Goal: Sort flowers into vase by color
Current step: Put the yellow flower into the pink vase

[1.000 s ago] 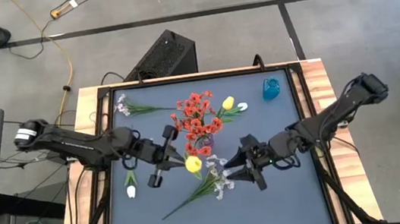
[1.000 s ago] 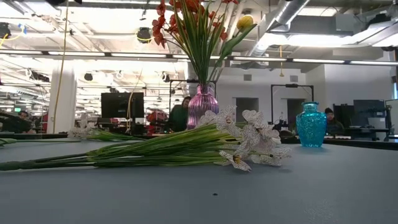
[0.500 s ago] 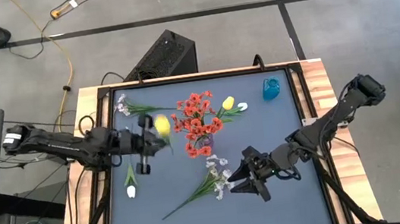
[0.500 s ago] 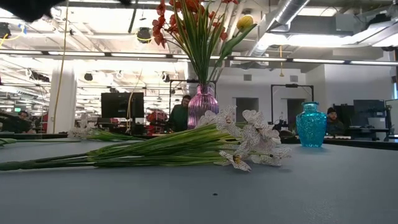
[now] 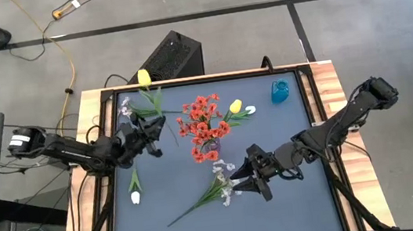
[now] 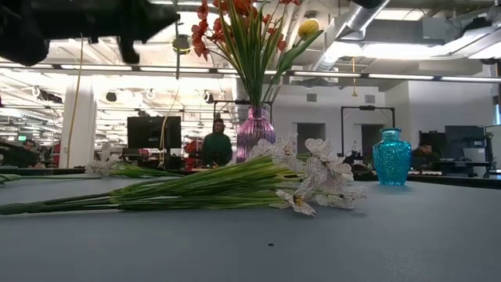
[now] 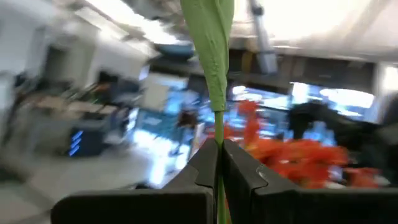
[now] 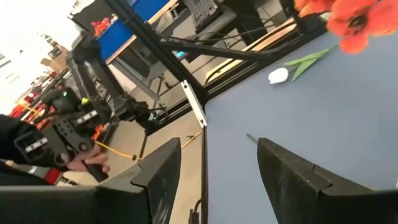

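My left gripper [image 5: 147,131] is high above the table's far left, shut on a yellow tulip [image 5: 143,77] with green leaves. The left arm shows dark at the top of the low view [image 6: 78,19]. A purple vase [image 5: 208,143] holds red blossoms [image 5: 203,116] and one yellow tulip [image 5: 235,106]. A spray of white-lilac blossoms [image 5: 222,180] lies flat on the mat near the middle. My right gripper [image 5: 250,178] is open and empty just right of its blossoms. A blue vase [image 5: 278,91] stands empty at the far right. My left gripper pinches the tulip's green stem [image 7: 217,152] between its two fingers, below the leaves [image 7: 211,37]. The stem runs on past the fingertips, and the blossom lies toward the table's far edge in the high view. The tulip is lifted clear of the table.
A white tulip [image 5: 135,194] lies at the near left and shows in the right wrist view [image 8: 278,75]. Another white-lilac spray [image 5: 128,108] lies at the far left. A white blossom [image 5: 250,110] lies beside the purple vase. People sit in the room beyond.
My left gripper has sunk a little and gone from beside the purple vase toward the table's far left, keeping hold of the yellow tulip. The tulip has swung about: its blossom was near the table's middle and now lies at the far edge.
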Available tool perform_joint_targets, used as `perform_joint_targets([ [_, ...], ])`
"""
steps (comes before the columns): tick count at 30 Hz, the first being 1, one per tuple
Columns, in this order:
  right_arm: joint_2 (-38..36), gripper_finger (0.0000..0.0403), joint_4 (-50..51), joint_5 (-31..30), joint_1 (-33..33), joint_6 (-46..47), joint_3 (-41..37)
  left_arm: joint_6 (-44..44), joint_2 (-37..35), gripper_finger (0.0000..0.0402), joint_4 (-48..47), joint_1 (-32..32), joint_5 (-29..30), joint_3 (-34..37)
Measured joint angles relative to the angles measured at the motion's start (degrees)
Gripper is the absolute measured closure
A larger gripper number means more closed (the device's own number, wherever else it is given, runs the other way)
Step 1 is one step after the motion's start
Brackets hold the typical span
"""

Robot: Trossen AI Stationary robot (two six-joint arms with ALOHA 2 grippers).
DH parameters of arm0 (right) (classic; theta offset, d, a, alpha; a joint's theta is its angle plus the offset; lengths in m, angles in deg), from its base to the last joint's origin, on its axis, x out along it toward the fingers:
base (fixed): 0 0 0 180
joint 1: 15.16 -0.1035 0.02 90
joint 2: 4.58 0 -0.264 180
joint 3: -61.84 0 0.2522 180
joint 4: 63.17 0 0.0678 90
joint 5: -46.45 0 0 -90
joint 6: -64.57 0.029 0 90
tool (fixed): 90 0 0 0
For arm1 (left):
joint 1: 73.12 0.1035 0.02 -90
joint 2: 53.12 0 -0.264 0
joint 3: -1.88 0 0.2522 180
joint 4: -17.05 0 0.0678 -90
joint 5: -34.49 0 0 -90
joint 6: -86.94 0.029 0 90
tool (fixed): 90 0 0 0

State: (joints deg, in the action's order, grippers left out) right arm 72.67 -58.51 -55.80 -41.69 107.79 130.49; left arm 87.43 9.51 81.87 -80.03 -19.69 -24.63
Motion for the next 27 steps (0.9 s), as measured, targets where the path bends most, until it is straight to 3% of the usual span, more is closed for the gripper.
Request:
perform_joint_targets([
  [4,0.0,0.0164,-0.16,0.12,1.38,-0.13,0.0,-3.2,3.36,0.0401,-0.21,0.89,5.58,-0.03],
  [12,0.0,0.0164,-0.78,3.47,3.52,0.01,0.0,-12.15,12.61,0.0401,10.62,5.23,5.34,-2.07],
  [16,-0.13,0.0164,-0.88,5.54,4.48,0.45,0.0,-18.98,14.49,0.0401,11.22,6.02,4.87,-2.96],
  [22,-1.88,0.0164,-0.94,6.36,5.38,-0.06,0.0,-15.13,14.52,0.0401,11.07,6.05,-0.54,-4.33],
  [27,-4.28,0.0164,-0.81,6.36,5.71,-1.12,0.0,-9.42,13.47,0.0401,10.7,5.23,-10.88,-5.14],
])
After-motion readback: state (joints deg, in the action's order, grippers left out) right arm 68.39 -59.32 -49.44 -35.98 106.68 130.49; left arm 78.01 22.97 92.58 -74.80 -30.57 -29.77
